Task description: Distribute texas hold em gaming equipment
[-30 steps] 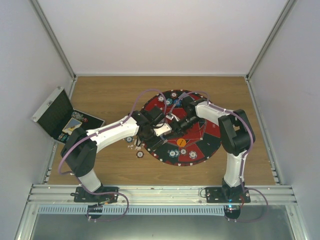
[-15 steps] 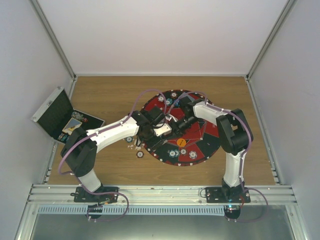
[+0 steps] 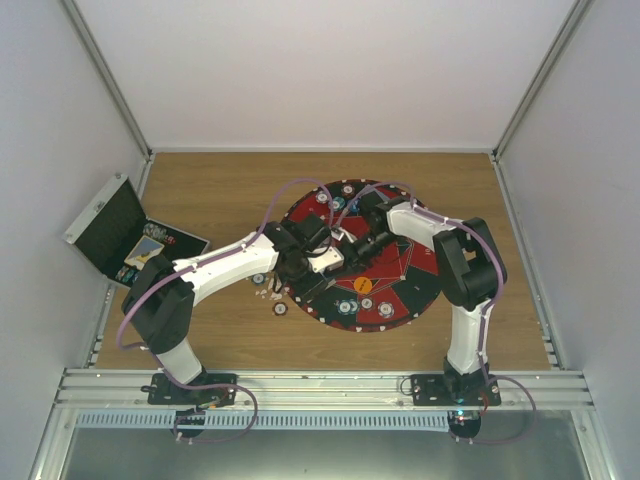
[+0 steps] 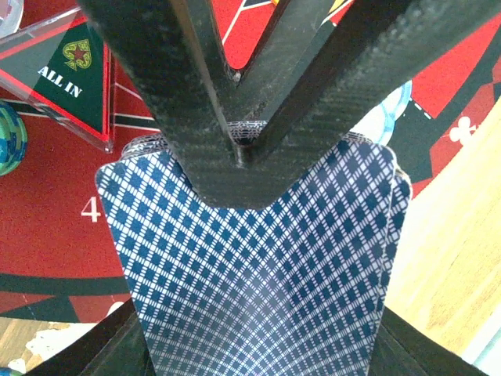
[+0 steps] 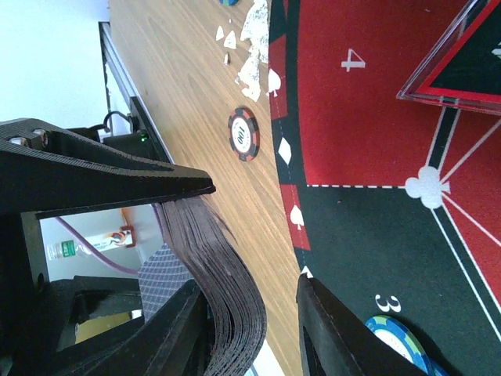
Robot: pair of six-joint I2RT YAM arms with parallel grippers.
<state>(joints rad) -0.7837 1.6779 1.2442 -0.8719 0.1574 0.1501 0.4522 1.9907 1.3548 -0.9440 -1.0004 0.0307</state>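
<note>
My left gripper (image 4: 258,348) is shut on a deck of blue diamond-backed playing cards (image 4: 250,258), held over the left part of the round mat (image 3: 400,290). My right gripper (image 5: 250,286) meets it there, open. Its jaws straddle the deck's bent edge (image 5: 227,274); the cards rest against one finger with a gap to the other. In the left wrist view its fingers (image 4: 196,117) come down in a V onto the deck's top edge. A dark red chip (image 5: 244,133) lies on the wood. Teal chips (image 5: 395,337) and an orange disc (image 3: 362,285) sit on the mat.
A clear triangular "ALL IN" plaque (image 4: 70,78) lies on the mat near the grippers. The black case (image 3: 110,225) stands open at the far left with items inside. White scraps (image 5: 254,39) and a blue chip (image 3: 281,308) lie on the wood left of the mat.
The right arm has barely moved, its gripper still at the deck. The left arm and its hold on the cards look unchanged.
</note>
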